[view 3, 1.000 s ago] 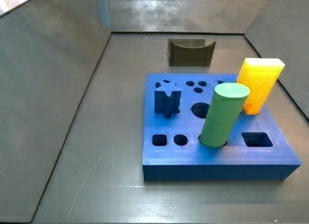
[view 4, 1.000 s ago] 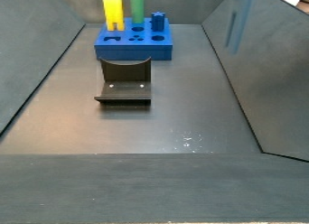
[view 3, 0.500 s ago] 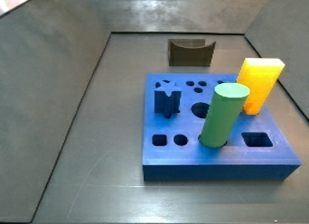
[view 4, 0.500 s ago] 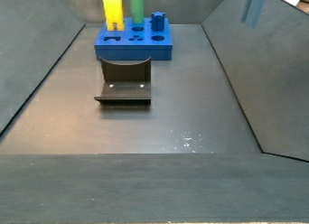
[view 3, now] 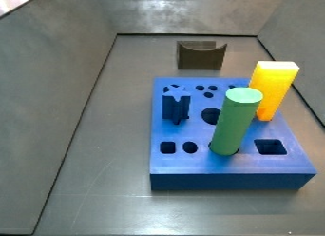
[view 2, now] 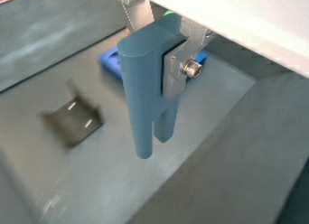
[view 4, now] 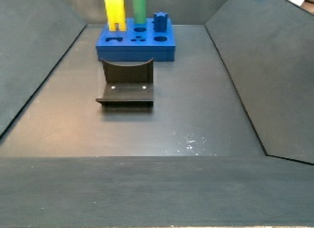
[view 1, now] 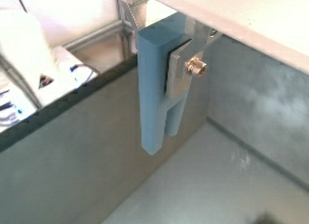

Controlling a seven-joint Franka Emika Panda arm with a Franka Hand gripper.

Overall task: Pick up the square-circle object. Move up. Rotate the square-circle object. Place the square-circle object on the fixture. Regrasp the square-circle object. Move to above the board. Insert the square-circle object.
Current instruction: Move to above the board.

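Gripper (view 1: 182, 60) up high in both wrist views, out of sight in both side views, pinching the square-circle object (view 1: 157, 92) between its silver fingers (view 1: 190, 67). Long, slim, light blue peg, hanging straight down from the grip, also seen in a wrist view (view 2: 151, 92) with its lower end split in two bars, in the air and touching nothing below. Far under it in that wrist view, the fixture (view 2: 72, 121) on the dark floor toward the left side of the frame, and a bit of the board (view 2: 115, 63) peeking out behind the peg. In a side view, board (view 3: 229, 168) at right center, big and blue with holes on top, a green cylinder (view 3: 235, 121) and a yellow block (view 3: 272, 88) standing in it, fixture (view 3: 200, 55) behind it near the upper middle. In a side view from the opposite end, fixture (view 4: 125, 83) at center left, board (view 4: 135, 50) above it near the top.
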